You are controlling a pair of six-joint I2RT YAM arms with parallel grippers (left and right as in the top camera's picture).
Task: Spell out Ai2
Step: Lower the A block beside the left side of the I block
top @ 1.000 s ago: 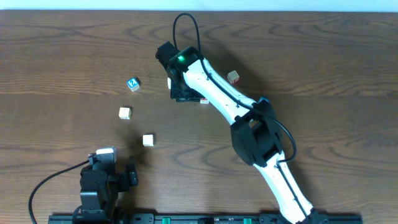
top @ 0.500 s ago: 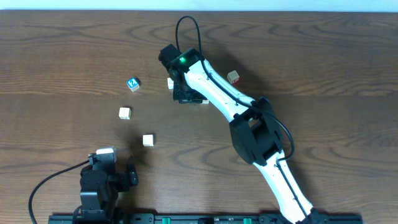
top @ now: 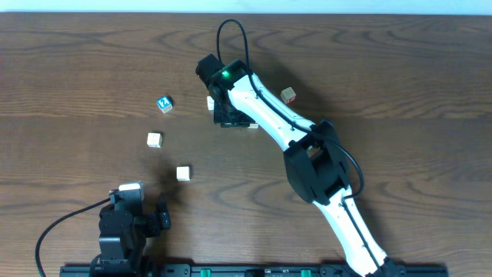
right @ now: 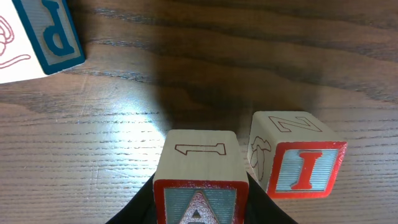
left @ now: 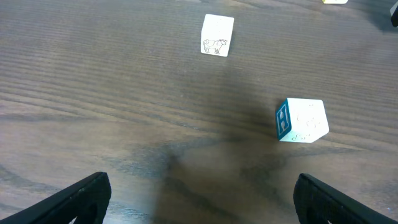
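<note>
DESK: Where the red "A" cube (right: 200,186) stands on the wooden table (top: 400,77), what touches it?

PHOTOGRAPHER: The right gripper (right: 200,210) presses its dark fingers (right: 137,213) against both flanks. An outlined "1" shows on the cube's top. Just beside it, to the right in the wrist view and not touching, stands the red "I" cube (right: 298,165), with an outlined "Z" on top.

DESK: And the "2"?

PHOTOGRAPHER: The blue "2" cube (top: 164,104) lies well apart, to the left in the overhead view. A blue-lettered cube (right: 37,37) stands near the pair; its letter reads "D" or "P".

DESK: The other arm?

PHOTOGRAPHER: The left gripper (left: 208,202) is spread wide, holding nothing, before a cow-drawing cube (left: 217,35).
</note>
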